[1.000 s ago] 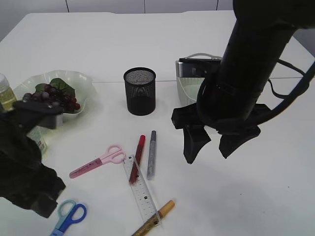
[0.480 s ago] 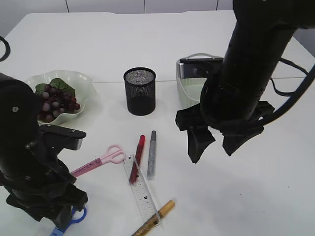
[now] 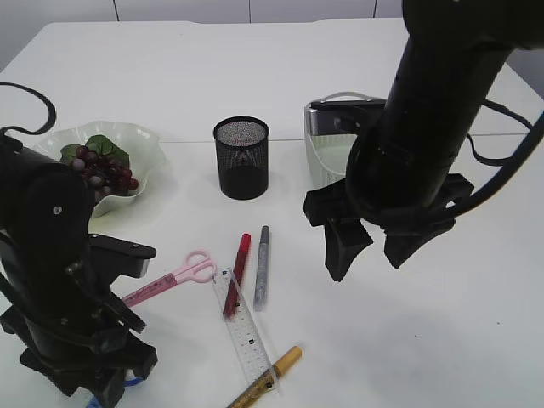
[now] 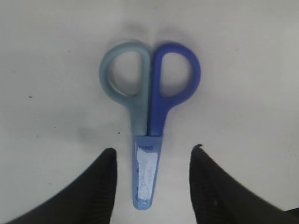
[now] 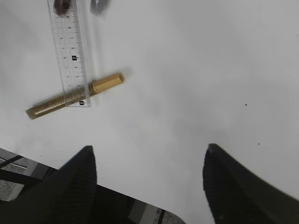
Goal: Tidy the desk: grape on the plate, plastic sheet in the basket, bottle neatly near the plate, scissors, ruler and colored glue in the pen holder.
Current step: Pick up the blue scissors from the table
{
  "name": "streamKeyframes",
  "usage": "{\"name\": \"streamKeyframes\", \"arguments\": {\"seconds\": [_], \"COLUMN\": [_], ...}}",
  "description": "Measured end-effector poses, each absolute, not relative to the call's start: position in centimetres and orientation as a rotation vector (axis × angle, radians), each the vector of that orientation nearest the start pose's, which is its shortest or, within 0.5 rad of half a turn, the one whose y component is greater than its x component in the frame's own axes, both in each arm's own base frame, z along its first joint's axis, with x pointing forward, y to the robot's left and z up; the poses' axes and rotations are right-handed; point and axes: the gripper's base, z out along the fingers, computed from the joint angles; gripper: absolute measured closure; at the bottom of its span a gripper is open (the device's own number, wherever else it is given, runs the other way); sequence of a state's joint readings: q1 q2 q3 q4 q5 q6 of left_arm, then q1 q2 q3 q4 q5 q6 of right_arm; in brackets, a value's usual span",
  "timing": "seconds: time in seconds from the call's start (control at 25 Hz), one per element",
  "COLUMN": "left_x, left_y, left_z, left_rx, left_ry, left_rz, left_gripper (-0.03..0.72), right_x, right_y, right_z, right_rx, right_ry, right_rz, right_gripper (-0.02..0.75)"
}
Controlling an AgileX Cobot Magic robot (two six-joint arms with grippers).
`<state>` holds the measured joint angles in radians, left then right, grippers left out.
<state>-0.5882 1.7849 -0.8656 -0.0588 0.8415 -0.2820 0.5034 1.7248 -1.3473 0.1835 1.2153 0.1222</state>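
White desk (image 4: 243, 70), blue scissors (image 4: 148, 112) flat, sheathed tip between spread left fingers (image 4: 105, 182), untouched.

Exterior camera looking down at a slant across the white table (image 3: 408, 340), left wrist camera straight down, close over blue-handled scissors (image 4: 148, 116), right wrist camera higher, sharing the clear plastic ruler (image 5: 70, 44) with the exterior view

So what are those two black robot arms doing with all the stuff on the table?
They're tidying up. The left gripper is open around the blue scissors, which lie flat on the table, not picked up yet. The right gripper hangs open, holding nothing. The pink scissors, ruler and glue pens aren't in the pen holder. The grapes are on the plate.
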Motion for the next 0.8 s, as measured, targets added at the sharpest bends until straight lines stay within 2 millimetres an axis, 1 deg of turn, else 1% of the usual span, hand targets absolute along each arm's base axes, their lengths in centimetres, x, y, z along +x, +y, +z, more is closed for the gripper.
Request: {"name": "streamKeyframes", "arguments": {"seconds": [0.16,0.48,0.8], "left_x": [22.6,22.8,22.8], "left_y": [-15.5,-15.7,-15.7], "left_z": [12.5,12.6,12.0], "left_rx": [0.430,0.427,0.429], "left_ry": [3.233,3.212,3.229], "left_rz": [0.017,0.002,0.015], "left_gripper": [0.318,0.318,0.318], "right_x": [28.7,29.3,29.3], "right_y": [17.6,17.9,17.9], "right_z": [25.9,27.4,27.4], "right_rx": [-0.510,-0.525,-0.529], "right_ry": [3.066,3.005,3.006], "right_rz": [0.295,0.318,0.318], "right_gripper": [0.215,0.215,0.215]}}
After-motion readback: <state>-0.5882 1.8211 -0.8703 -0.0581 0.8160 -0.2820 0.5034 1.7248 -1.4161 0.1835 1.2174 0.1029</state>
